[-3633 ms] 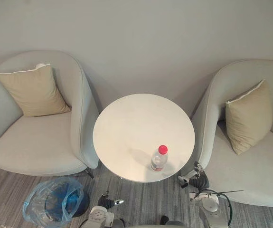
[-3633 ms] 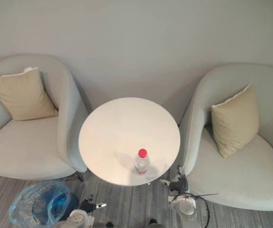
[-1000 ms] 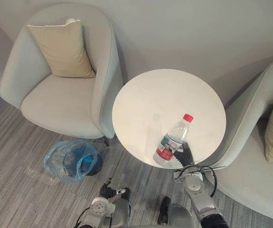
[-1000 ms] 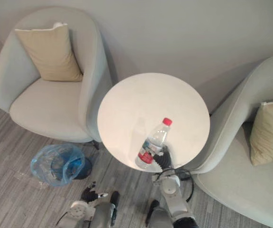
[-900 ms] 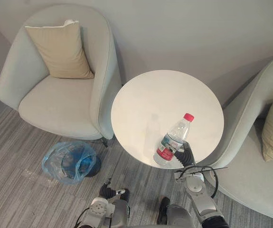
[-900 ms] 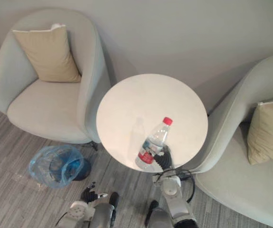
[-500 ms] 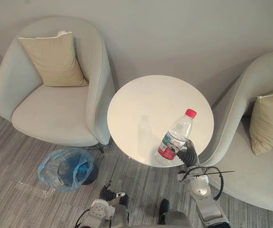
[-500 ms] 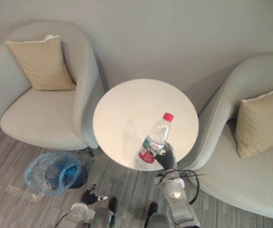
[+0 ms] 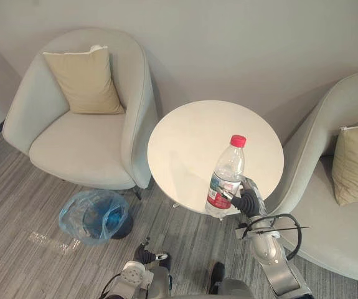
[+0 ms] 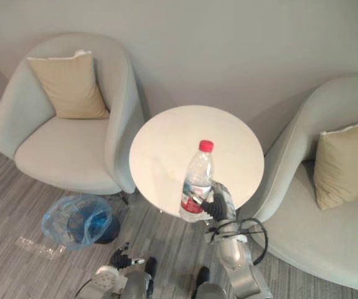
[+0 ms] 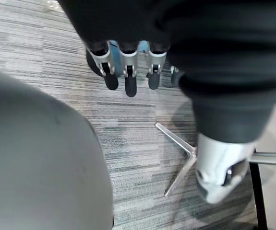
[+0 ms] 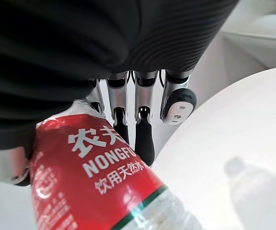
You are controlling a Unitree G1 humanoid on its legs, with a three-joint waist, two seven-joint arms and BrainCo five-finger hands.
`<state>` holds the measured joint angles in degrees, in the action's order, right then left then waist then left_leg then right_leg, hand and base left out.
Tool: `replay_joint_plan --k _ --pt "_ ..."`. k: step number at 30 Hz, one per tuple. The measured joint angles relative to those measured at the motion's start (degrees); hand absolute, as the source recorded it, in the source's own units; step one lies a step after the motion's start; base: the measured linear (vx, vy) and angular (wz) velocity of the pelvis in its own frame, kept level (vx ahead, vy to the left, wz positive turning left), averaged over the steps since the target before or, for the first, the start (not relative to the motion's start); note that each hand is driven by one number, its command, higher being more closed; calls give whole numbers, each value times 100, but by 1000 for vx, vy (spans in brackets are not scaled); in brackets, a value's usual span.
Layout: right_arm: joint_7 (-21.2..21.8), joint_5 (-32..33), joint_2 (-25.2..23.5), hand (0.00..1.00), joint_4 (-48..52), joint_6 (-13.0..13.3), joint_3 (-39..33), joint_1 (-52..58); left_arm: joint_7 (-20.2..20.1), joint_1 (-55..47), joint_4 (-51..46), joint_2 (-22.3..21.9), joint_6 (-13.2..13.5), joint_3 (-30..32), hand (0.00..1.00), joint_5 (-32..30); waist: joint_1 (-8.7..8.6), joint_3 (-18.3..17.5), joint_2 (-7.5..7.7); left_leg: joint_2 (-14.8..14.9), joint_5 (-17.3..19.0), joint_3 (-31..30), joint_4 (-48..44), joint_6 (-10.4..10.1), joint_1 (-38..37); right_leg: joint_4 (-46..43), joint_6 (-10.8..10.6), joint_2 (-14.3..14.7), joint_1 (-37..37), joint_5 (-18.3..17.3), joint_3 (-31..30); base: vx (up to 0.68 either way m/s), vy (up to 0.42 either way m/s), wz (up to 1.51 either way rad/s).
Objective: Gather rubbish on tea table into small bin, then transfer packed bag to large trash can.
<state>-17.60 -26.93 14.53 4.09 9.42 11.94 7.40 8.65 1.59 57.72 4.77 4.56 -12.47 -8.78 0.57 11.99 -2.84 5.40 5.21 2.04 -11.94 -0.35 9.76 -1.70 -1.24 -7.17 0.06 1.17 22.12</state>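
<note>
Above the round white table (image 9: pixel 191 137), the right robot hand (image 9: pixel 246 200) grips a clear, red-capped, red-labelled bottle (image 9: pixel 227 174).

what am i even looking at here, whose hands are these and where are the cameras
This is a humanoid robot with two arms. The two wide pictures come from a stereo camera on its head, looking down; the two close ones come from cameras on its wrists. Below stands a round white tea table between two armchairs; its top shows just the bottle's shadow. The right robot hand is curled round a clear water bottle with a red cap, held upright over the table's near edge. The left robot hand hangs with relaxed fingers above the carpet. On the floor stands a small bin lined with a blue bag.
</note>
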Motion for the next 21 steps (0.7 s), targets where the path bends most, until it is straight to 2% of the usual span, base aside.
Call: replay_joint_plan --k 2,3,4,5,6,7,8,10,14,15,16,18,19,20,21 --pt "-42 -1 167 100 -46 -4 -94 -20 1 -5 -17 -103 3 -2 0 -51 -17 -86 -157 485 161 860 -1416 215 438 -223 18 -121 -236 -15 301 -63 123 66" --pt "-61 -3 168 100 -61 -40 -157 11 0 -5 -15 -126 0 -42 0 -158 -44 -101 -180 630 349 1191 -1651 286 392 -262 -10 -206 -238 -16 415 -11 152 60" --pt "-91 -3 151 100 -63 -50 -231 45 -2 -10 5 -134 -4 -137 0 -258 -100 -126 -219 703 425 1433 -1618 230 308 -329 -108 -291 -231 -43 544 -4 281 88" --pt "-113 -3 152 100 -71 -60 -301 50 -4 -45 17 -132 0 -289 0 -310 -152 -177 -316 595 563 1538 -1157 -62 173 -422 -258 -377 -218 -67 707 -13 248 98" --pt "-122 -7 107 100 -132 -64 -322 32 -6 -34 16 -109 2 -321 0 -356 -175 -178 -262 443 481 1470 -936 -248 114 -375 -366 -444 -172 -33 764 -13 253 82" --pt "-124 -7 65 100 -165 -73 -327 35 -3 -36 14 -101 -5 -323 0 -360 -185 -189 -199 349 408 1442 -812 -216 92 -334 -387 -494 -160 -4 770 -31 198 65" --pt "-100 -23 -106 100 -384 -77 -215 -34 -2 -64 -48 -4 13 -328 0 -393 -85 -241 2 35 195 1388 -471 -125 2 -139 -455 -651 -107 117 764 -37 180 48" --pt "-95 -84 -239 100 -585 -91 -52 -139 1 -78 -72 23 14 -323 0 -422 -88 -242 8 -127 163 1285 -418 -69 27 -95 -496 -737 -49 158 726 -65 154 44" --pt "-73 -243 -473 100 -997 -124 196 -352 8 -100 -103 77 22 -215 0 -414 -28 -239 1 -249 273 1292 -457 -30 97 -176 -500 -847 -123 108 687 -65 95 9" --pt "-72 -238 -535 100 -998 -174 185 -353 10 -99 -117 111 24 -198 0 -399 -67 -204 26 -318 373 1231 -605 27 247 -661 -458 -1002 -340 -203 642 -55 71 22" --pt "-68 -234 -544 100 -998 -192 177 -341 9 -97 -126 127 24 -200 0 -399 -92 -167 34 -359 391 1162 -627 48 260 -903 -301 -1041 -406 -388 516 -58 68 44" --pt "-44 -222 -512 100 -963 -221 121 -167 2 -112 -119 168 17 -211 0 -399 -208 -111 115 -541 433 836 -677 114 190 -1478 356 -972 -524 -1060 -129 -2 17 77" --pt "-43 -222 -493 100 -949 -223 98 -114 2 -124 -123 175 20 -210 0 -392 -234 -112 125 -586 456 740 -716 131 189 -1565 504 -924 -517 -1180 -270 280 7 187" --pt "64 -222 -340 100 -865 -220 25 -73 29 -117 -232 206 7 -187 0 -254 -323 47 23 -726 715 -78 -1011 369 108 -2674 504 -654 -905 -1511 -1015 390 -31 174" --pt "88 -222 -348 100 -921 -218 51 -86 40 -112 -223 245 13 -183 0 -238 -317 106 -9 -613 748 -180 -1020 280 -2 -2397 177 -291 -1064 -1563 -1239 473 -72 176"
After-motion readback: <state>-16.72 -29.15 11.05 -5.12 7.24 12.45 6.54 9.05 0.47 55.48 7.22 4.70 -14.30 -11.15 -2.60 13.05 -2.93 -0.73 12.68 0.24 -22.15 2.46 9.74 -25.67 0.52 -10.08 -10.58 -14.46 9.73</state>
